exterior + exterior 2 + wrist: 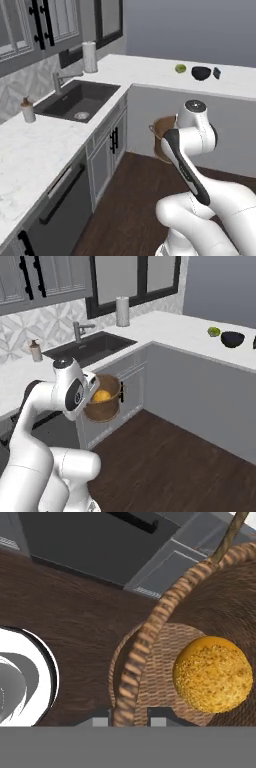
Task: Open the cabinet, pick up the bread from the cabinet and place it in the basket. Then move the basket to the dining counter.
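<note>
The brown woven basket [104,408] hangs in the air above the wooden floor, in front of the low cabinets. My gripper [129,718] is shut on the basket's rim [145,637], one fingertip on each side of the wall. The round golden bread [212,674] lies on the basket's bottom and shows as an orange ball [101,396] in the right base view. In the left base view my arm hides most of the basket [161,131]. The grey glass-paned cabinet [45,22] is on the wall at upper left. The dining counter [165,67] runs along the back with a plain grey front.
A lime [180,68], a black bowl [201,73] and a small dark object [216,73] sit on the dining counter. A dark sink [77,100], a paper-towel roll [89,57] and a soap bottle [28,110] are on the tiled-wall worktop. Dark wooden floor [170,461] lies open ahead.
</note>
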You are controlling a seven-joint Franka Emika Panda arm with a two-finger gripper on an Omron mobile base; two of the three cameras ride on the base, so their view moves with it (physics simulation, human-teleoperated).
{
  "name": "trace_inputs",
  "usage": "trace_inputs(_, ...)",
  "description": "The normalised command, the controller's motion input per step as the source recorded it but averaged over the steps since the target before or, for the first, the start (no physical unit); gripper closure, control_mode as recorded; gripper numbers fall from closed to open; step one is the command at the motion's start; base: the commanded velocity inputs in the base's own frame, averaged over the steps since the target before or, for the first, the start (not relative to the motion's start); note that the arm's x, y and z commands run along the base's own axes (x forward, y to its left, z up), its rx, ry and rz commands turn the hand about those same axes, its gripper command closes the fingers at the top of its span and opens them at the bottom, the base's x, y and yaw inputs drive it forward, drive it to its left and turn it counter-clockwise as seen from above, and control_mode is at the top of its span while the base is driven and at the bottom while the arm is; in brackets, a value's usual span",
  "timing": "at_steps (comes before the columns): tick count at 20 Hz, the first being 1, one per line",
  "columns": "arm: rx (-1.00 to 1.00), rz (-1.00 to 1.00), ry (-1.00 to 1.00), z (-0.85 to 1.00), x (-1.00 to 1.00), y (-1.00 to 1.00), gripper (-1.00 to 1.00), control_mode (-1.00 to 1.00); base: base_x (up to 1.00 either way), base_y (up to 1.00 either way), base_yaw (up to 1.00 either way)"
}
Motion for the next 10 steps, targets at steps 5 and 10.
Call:
trace_inputs(5, 0.0, 0.0, 0.0, 0.0, 0.0, 0.0, 1.0, 1.0, 0.0, 0.0, -0.87)
trace_inputs(10, 0.0, 0.0, 0.0, 0.0, 0.0, 0.0, 1.0, 1.0, 0.62, 0.0, -0.64)
